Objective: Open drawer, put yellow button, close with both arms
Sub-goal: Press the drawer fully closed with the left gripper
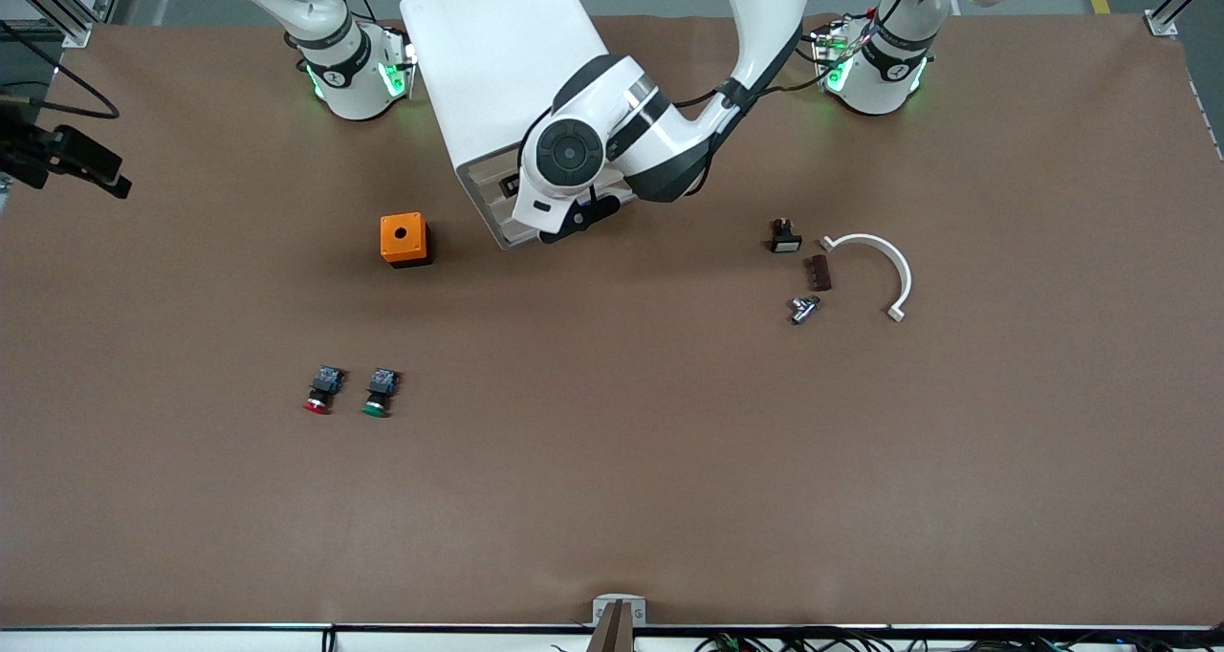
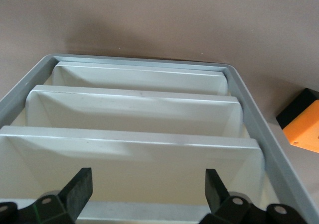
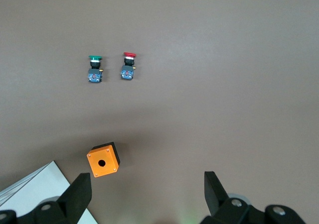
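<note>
A: 2 pincers, both with jaws apart?
B: Yes. The left pincer (image 2: 144, 191) sits at the cabinet's (image 1: 497, 69) front. The right pincer (image 3: 147, 196) hangs above the desk (image 1: 612, 499).
A: The yellow button?
B: Can't see it.

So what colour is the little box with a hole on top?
Orange square box, black base; clearest in the front view.
</note>
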Available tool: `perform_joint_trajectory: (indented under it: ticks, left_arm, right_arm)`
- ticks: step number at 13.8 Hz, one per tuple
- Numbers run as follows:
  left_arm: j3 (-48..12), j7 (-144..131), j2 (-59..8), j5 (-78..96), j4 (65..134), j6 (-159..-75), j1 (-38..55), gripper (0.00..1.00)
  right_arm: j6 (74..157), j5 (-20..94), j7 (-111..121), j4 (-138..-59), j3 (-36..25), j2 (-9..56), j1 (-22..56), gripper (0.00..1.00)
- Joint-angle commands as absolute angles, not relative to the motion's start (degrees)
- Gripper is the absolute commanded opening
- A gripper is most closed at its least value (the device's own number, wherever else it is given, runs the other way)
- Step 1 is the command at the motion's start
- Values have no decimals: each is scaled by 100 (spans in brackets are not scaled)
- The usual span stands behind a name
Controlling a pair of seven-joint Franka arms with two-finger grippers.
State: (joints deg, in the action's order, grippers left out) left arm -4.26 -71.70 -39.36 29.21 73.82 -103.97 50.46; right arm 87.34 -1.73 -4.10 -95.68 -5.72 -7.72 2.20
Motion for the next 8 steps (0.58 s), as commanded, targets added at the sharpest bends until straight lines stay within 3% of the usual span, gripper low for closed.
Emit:
perform_joint_trajectory:
  ticks: [1,8]
  left_arm:
    - [-396,-7234,-3780,2998,7339,-10380,4852,99]
    - [-387,-6340,-2454,1953,7295,-9907,3640,99]
  right_arm:
    - [8833,-123,-501,-9765,-483,-949,70,100]
    - [8956,201,-431,-9756,-466,-1072,44,100]
